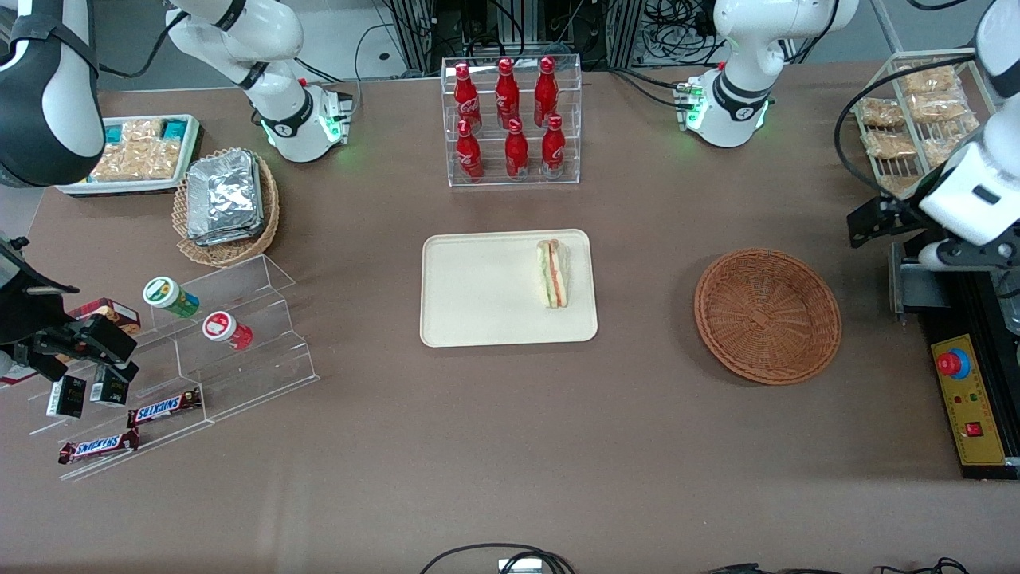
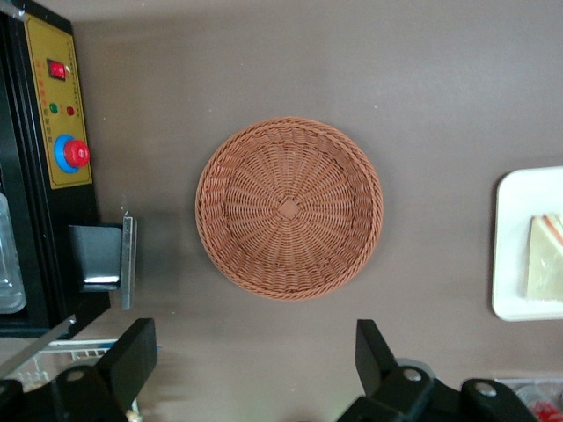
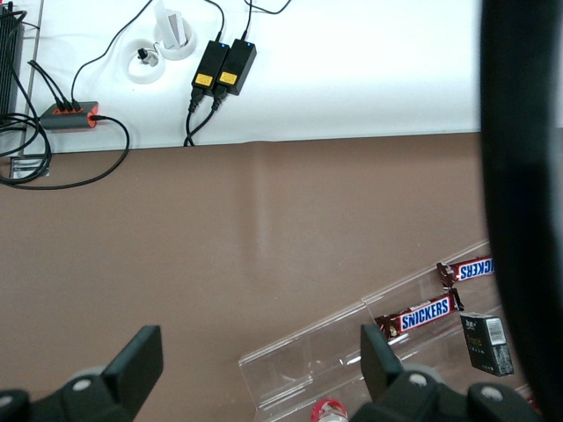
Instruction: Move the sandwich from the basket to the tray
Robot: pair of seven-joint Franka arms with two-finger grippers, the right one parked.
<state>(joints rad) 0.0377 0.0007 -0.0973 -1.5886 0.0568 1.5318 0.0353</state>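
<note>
The sandwich (image 1: 554, 273), a wrapped white wedge with orange and green layers, lies on the cream tray (image 1: 478, 295) at the table's middle, near the tray edge closest to the working arm. The round reddish-brown basket (image 1: 767, 315) sits empty beside the tray, toward the working arm's end. My left gripper (image 1: 868, 222) hangs high above the table, beside the basket and apart from it. In the left wrist view the gripper (image 2: 255, 338) is open and empty, with the basket (image 2: 288, 209) below it and the tray (image 2: 510, 246) with the sandwich (image 2: 545, 259) at the edge.
A clear rack of red bottles (image 1: 511, 119) stands farther from the front camera than the tray. A black and yellow control box (image 1: 968, 406) and a wire rack of bagged snacks (image 1: 916, 119) are at the working arm's end. A tan basket of foil packets (image 1: 227, 203) and an acrylic display (image 1: 183, 359) are at the parked arm's end.
</note>
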